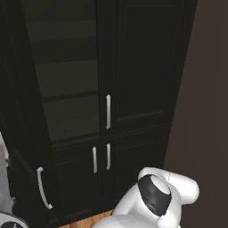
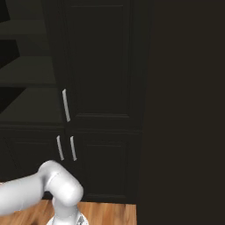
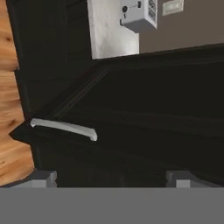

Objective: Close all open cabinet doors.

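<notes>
We are seeing the tool (image 3: 111,177) in the hand view, its two fingertips (image 3: 41,178) rising wide apart at the bottom edge with nothing between them, so it is standing open and empty. Just beyond the tips, a black panelled open tall door (image 3: 144,127) is lying across the view, and its silver bar handle (image 3: 65,128) is showing a little ahead of the left tip, apart from it. We cannot tell whether the tips are touching the panel. Wooden floor (image 3: 8,109) is running down the left edge of that view.

In the left base view, the same open tall door (image 1: 22,147) is swinging out at the lower left, edge-on to us, its handle (image 1: 43,189) curving near the bottom. Behind it the cabinet's shelves (image 1: 67,89) are lying exposed.

To the right of the shelves, the closed tall door (image 1: 142,62) is sitting flush, its handle (image 1: 108,111) upright along its left edge. Below, two short lower doors (image 1: 133,164) are sitting shut, handles side by side at their meeting edges. The right base view is showing the same closed tall door (image 2: 99,57) and lower pair (image 2: 105,162).

Farther off, in the hand view, a pale countertop (image 3: 111,30) and a grey box (image 3: 139,15) are showing past the door's edge
</notes>
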Controlling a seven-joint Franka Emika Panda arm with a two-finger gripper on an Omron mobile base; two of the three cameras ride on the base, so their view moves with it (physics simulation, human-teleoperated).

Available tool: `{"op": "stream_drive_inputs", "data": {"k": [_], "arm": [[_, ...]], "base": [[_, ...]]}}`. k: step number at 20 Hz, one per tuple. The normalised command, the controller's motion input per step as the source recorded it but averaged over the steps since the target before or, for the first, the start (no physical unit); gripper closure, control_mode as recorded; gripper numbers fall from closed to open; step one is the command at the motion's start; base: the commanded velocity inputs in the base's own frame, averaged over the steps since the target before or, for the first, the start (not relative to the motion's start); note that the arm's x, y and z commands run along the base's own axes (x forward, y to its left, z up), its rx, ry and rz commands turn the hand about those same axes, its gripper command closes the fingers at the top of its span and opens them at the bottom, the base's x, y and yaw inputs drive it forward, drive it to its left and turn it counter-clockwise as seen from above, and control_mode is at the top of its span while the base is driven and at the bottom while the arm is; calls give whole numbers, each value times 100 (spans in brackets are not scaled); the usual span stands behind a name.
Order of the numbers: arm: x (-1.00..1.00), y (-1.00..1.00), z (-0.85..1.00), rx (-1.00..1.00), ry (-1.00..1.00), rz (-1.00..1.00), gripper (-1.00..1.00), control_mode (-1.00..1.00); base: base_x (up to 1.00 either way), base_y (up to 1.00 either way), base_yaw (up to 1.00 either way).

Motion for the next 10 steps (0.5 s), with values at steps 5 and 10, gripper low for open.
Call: {"op": "stream_drive_inputs", "data": {"k": [5, 10], "arm": [[73, -14, 14, 10, 2, -14, -100, -100], [71, -34, 0, 5, 0, -11, -100, -100]], "base": [[0, 0, 0], [0, 0, 0]]}}
